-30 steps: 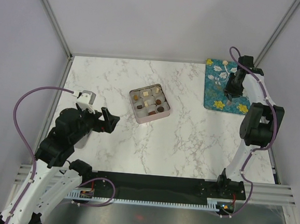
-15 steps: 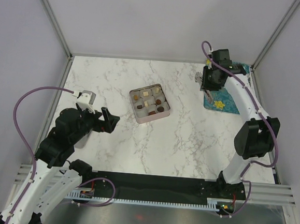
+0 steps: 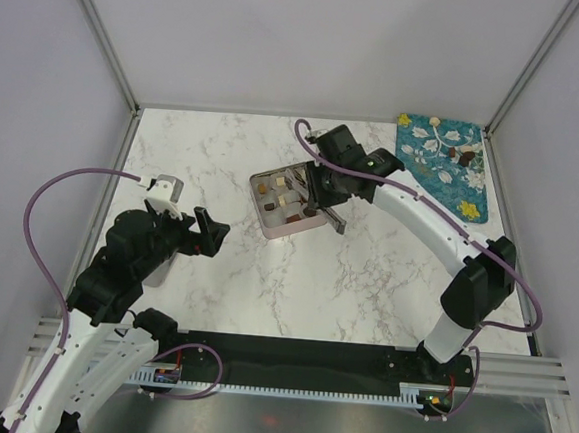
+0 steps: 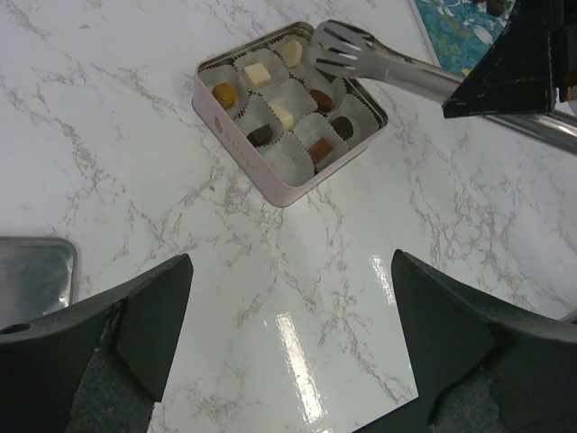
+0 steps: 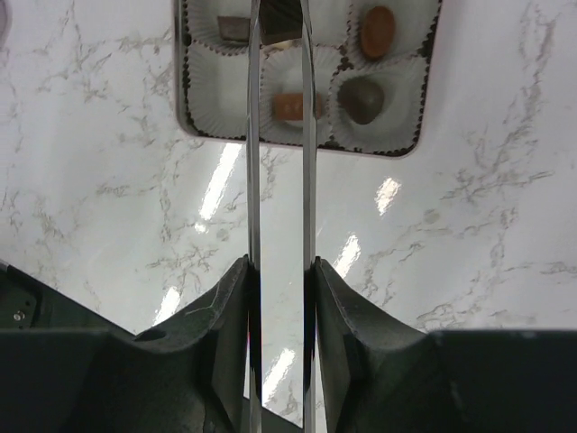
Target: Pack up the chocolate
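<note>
the chocolate [image 4: 260,74] mostly sits inside the pink tin [image 4: 236,135], a few left on the teal mat [image 3: 437,158]. the right end effector [image 5: 279,271], clenched on the tongs [image 4: 379,61], has swung from mat to tin, probably delivering another. the left end effector [image 4: 293,307] hangs released above the surface [image 4: 361,271].

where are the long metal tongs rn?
The long metal tongs sit clamped in the right gripper, tips over the open pink square tin at mid-table in the top view.
</note>
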Controlling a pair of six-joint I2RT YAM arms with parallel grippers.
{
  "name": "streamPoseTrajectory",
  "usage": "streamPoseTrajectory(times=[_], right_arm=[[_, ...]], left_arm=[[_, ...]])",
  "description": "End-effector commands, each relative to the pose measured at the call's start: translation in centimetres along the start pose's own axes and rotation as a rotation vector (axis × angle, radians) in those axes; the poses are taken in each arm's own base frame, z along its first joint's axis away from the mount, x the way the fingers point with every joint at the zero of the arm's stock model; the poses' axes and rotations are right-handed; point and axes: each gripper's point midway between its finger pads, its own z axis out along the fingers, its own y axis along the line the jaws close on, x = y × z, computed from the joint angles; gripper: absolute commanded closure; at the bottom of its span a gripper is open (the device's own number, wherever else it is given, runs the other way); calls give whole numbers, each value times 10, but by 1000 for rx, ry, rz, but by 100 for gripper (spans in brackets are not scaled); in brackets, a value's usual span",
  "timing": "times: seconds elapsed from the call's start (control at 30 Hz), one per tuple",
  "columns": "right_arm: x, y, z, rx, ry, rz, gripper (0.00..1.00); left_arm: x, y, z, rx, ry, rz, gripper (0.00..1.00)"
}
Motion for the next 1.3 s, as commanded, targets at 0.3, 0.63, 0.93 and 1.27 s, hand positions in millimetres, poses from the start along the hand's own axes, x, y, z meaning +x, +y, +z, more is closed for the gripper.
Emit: streamPoseTrajectory(times=[0.3,0.63,0.93,1.27], right_arm=[[31,53,17,-48,20,-31,61],[42,59,35,-39,45,-45,60],[50,57,45,-13,63,-54,59],[51,60,46,-21,66,-57,56]], left_arm=[[-6,2,-1,-13,-25,19,0],[-6,2,-1,-9,-26,17,0],[-5,2,0,-10,-18,16,0],[-5,2,1,-10,-16,16,0]])
